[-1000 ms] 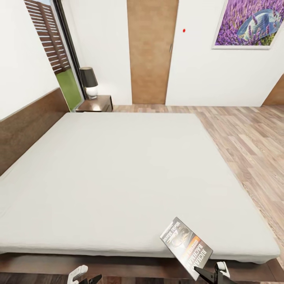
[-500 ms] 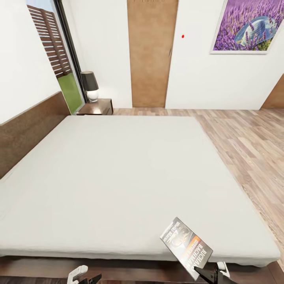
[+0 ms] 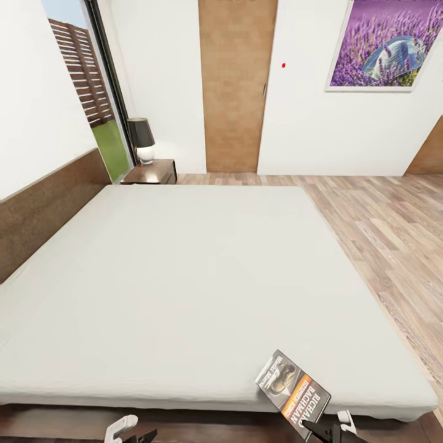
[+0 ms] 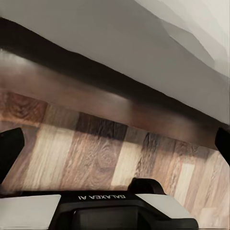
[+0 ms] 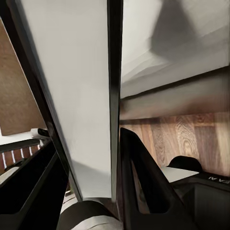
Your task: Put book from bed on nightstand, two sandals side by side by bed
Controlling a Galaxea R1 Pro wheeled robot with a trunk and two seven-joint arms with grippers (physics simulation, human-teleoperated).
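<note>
my right gripper sits at the near edge of the bed, low in the head view, and its fingers are clamped on the book. the book is held tilted, its lower corner in my grip, its cover facing up with the orange band and the lettering "richard bachman" legible. it stands over the near right corner of the light-grey mattress; whether its far corner touches the mattress i cannot tell. in the right wrist view the book runs edge-on between my two dark fingers, which press it from both sides.

my left gripper hangs just below the near edge of the bed, over the wood-plank floor. in the left wrist view its dark fingertips show at the two sides of the picture, well apart, with nothing between them; beyond them lie the floor and the dark-brown bed base.

one nightstand stands at the far corner of the bed beside the headboard, carrying a lamp with a dark shade. behind it is a tall dark-framed window. on the far wall are a brown wooden door and a framed lavender picture.
</note>
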